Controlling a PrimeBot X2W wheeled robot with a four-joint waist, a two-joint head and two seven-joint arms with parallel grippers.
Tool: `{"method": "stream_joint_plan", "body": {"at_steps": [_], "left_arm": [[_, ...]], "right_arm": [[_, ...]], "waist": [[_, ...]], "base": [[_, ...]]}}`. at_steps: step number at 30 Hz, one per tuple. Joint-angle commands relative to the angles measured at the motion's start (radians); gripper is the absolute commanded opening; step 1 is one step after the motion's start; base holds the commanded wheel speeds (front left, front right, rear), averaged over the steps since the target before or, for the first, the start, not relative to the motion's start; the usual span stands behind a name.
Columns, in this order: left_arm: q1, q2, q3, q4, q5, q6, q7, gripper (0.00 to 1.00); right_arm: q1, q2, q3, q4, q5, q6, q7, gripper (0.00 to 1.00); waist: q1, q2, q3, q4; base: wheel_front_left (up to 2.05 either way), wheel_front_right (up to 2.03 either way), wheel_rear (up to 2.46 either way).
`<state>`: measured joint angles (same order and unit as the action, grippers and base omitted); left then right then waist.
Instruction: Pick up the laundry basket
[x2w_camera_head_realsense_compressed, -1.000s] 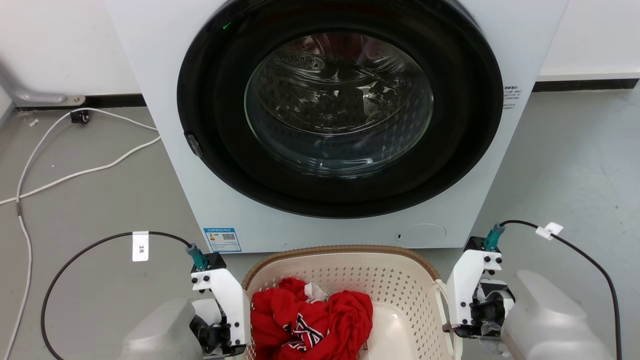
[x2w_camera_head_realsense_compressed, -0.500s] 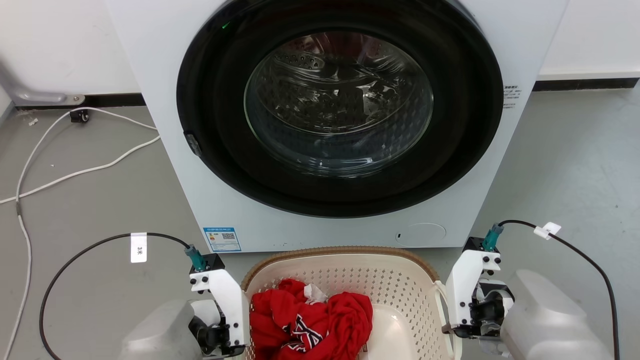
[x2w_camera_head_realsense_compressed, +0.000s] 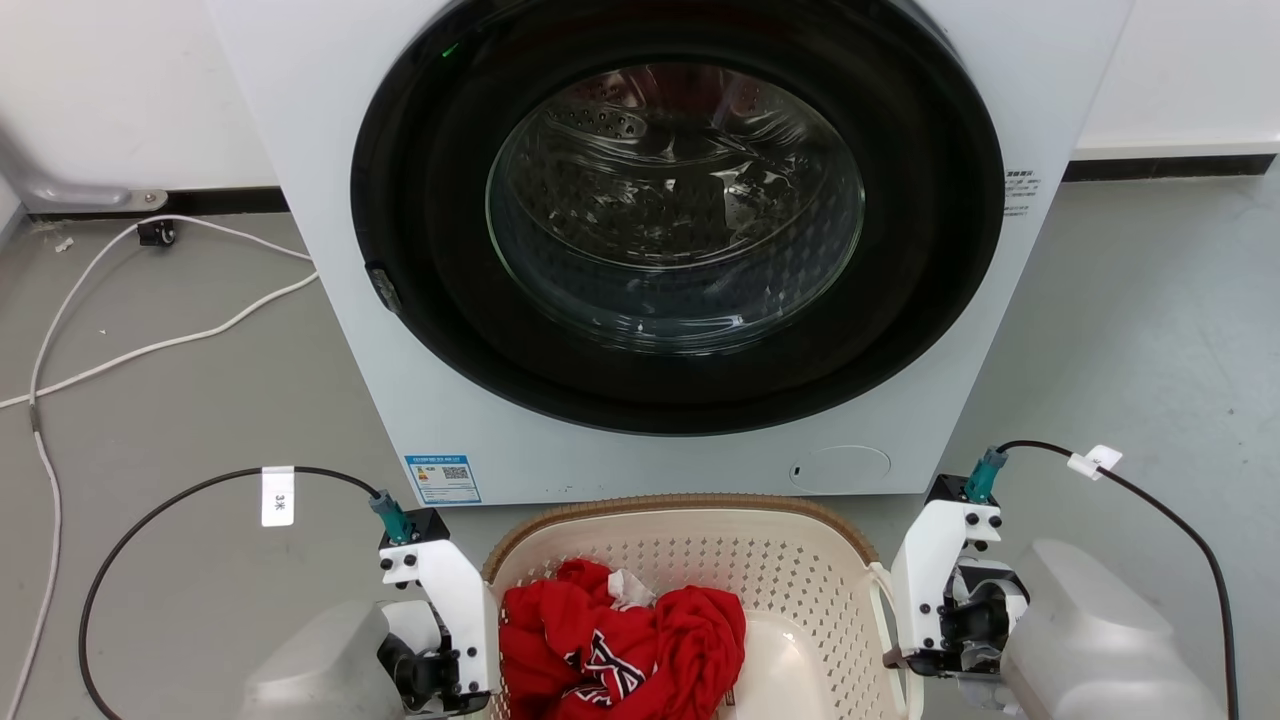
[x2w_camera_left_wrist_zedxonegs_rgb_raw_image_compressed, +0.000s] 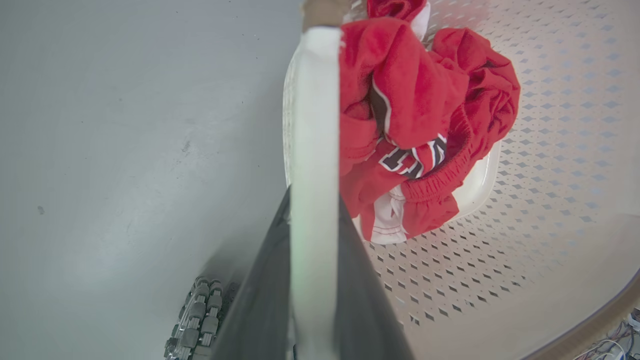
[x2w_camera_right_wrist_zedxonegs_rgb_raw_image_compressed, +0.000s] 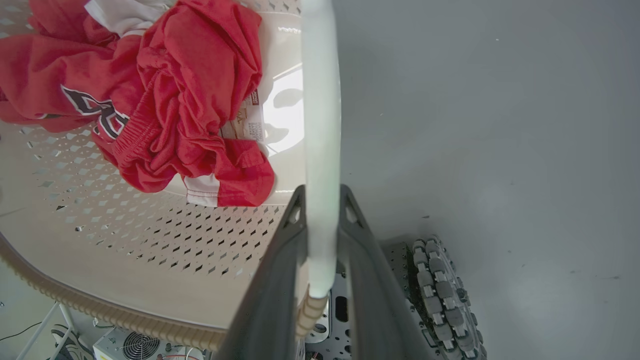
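The cream laundry basket (x2w_camera_head_realsense_compressed: 760, 565), with its brown woven-look rim, is at the bottom centre of the head view, in front of the washing machine. Crumpled red clothes (x2w_camera_head_realsense_compressed: 620, 640) lie inside it. In the left wrist view my left gripper (x2w_camera_left_wrist_zedxonegs_rgb_raw_image_compressed: 314, 197) is shut on the basket's white side handle (x2w_camera_left_wrist_zedxonegs_rgb_raw_image_compressed: 315, 100), one dark finger on each side of the strap. In the right wrist view my right gripper (x2w_camera_right_wrist_zedxonegs_rgb_raw_image_compressed: 320, 195) is shut the same way on the opposite handle (x2w_camera_right_wrist_zedxonegs_rgb_raw_image_compressed: 320, 100). Both wrists flank the basket, which is level between them.
The white washing machine (x2w_camera_head_realsense_compressed: 300, 150) stands close behind the basket with its round glass door (x2w_camera_head_realsense_compressed: 675, 210) shut. White cables (x2w_camera_head_realsense_compressed: 150, 350) trail over the grey floor at the left. My base's roller wheels (x2w_camera_right_wrist_zedxonegs_rgb_raw_image_compressed: 445, 295) sit on the floor to either side of the basket.
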<state>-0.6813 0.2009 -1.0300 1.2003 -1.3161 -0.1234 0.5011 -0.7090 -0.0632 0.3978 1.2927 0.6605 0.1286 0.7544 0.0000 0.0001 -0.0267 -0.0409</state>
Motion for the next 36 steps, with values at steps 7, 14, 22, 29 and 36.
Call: {"method": "stream_joint_plan", "body": {"at_steps": [7,14,22,29,36], "left_arm": [[-0.010,-0.023,-0.006,-0.014,-0.013,-0.013,-0.009,0.00],[-0.011,-0.024,-0.011,-0.012,-0.021,-0.013,-0.012,0.00],[-0.010,-0.022,-0.016,-0.011,-0.029,-0.013,-0.014,0.00],[-0.004,-0.022,-0.018,-0.007,-0.040,-0.013,-0.017,0.00],[-0.005,-0.019,-0.024,-0.005,-0.041,-0.013,-0.020,0.00]], "right_arm": [[-0.014,0.023,0.001,-0.008,0.014,0.004,0.002,0.00],[-0.014,0.024,0.006,-0.008,0.022,0.004,0.003,0.00],[-0.013,0.024,0.008,-0.008,0.029,0.004,0.001,0.00],[-0.012,0.024,0.017,-0.008,0.043,0.004,-0.004,0.00],[-0.013,0.024,0.028,-0.008,0.053,0.004,-0.009,0.00]], "waist": [[0.0000,-0.0001,-0.001,0.002],[0.0000,-0.0001,-0.002,0.002],[0.0000,-0.0001,-0.003,0.001],[0.0000,-0.0001,-0.003,0.000],[0.0000,-0.0001,-0.004,0.002]], "base": [[0.00,0.00,0.00],[0.00,0.00,0.00],[0.00,0.00,0.00],[0.00,0.00,0.00],[0.00,0.00,0.00]]}}
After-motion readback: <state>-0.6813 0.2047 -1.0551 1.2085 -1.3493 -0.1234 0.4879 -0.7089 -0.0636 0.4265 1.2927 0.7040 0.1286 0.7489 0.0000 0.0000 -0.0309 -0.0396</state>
